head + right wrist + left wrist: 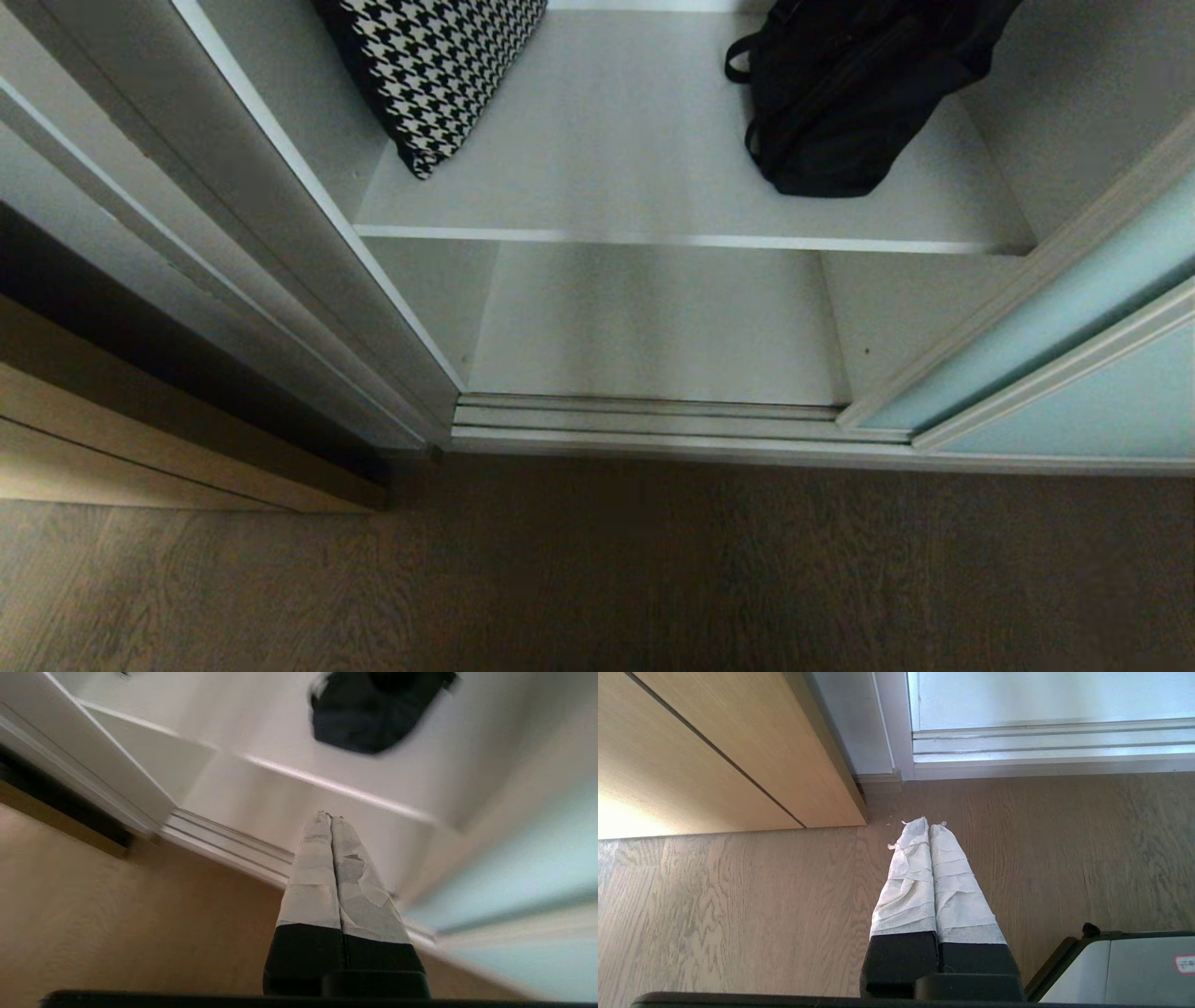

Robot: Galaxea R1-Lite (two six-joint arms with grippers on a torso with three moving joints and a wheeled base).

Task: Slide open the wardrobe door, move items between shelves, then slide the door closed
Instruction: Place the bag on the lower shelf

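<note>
The door [1055, 373] is standing slid off to the right, leaving the wardrobe open. The upper shelf [644, 238] is carrying the bag [840, 112] on its right half, the lower shelf [653, 327] lying below it. The right gripper [331, 817], fingers pressed together and holding nothing, is pointing in over the door track, with the bag ahead of it and higher up. The left gripper [928, 823], also pinched closed, is hanging over the floor [738, 905]. The right arm looks the nearer one for the bag.
</note>
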